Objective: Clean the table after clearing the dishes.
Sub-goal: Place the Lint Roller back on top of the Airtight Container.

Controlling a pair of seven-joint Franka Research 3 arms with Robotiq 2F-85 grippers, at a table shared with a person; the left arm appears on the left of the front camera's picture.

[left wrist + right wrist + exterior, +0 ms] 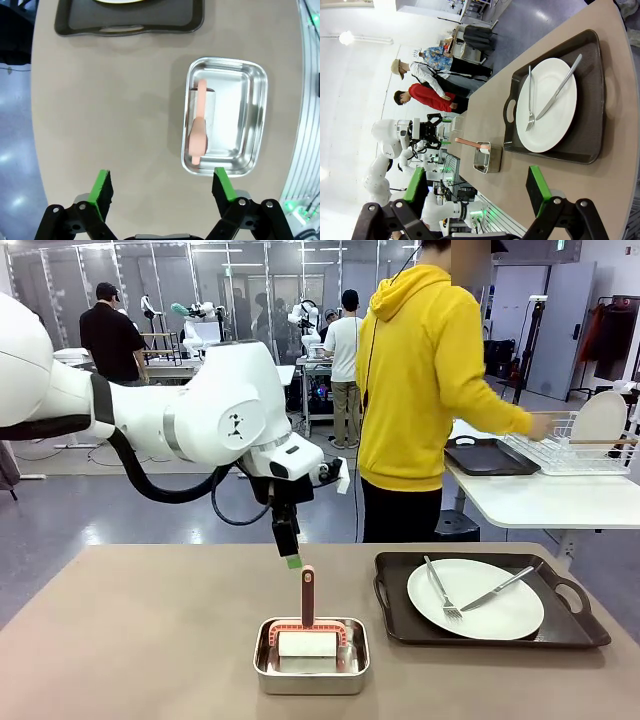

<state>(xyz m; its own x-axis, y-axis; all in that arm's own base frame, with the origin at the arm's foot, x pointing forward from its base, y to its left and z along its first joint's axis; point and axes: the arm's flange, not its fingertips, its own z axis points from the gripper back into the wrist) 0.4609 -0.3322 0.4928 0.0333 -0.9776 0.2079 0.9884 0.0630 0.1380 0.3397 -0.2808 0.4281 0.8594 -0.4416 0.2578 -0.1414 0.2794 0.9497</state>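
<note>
**Table and dishes.** The large rectangular table [150, 640], with a matte taupe-brown top, carries at its right one dark rectangular tray [560, 628] with handles. On the tray lies a round white plate [505, 620] bearing a metal fork [440, 591] and a metal knife [500, 588].

**Pan and tool.** At the near middle of the table stands a small rectangular steel pan [310, 682]. It holds a white-padded wiping tool whose salmon-pink handle [307, 595] rises upright.

**Grippers.** The left gripper [291, 560] hangs just above the handle's top and slightly to its left. Its jaws are spread wide and it grasps nothing. The right gripper [475, 185] is likewise wide apart and empty, near the right end of the table.

**Far side.** A person in a yellow hooded top [420, 390] faces a white side table [540, 502] that bears a second dark tray [490, 457] and a wire rack [560, 455].

**Step in hand.** The step is judged to be taking up the tool.
- Shift the left gripper right until the handle lies centred between the pads.
- Descend vertically and close on the handle's upper half.
- Lift straight up so the pad clears the pan walls.
- Keep wiping to the bare left area while the tray occupies the right.
</note>
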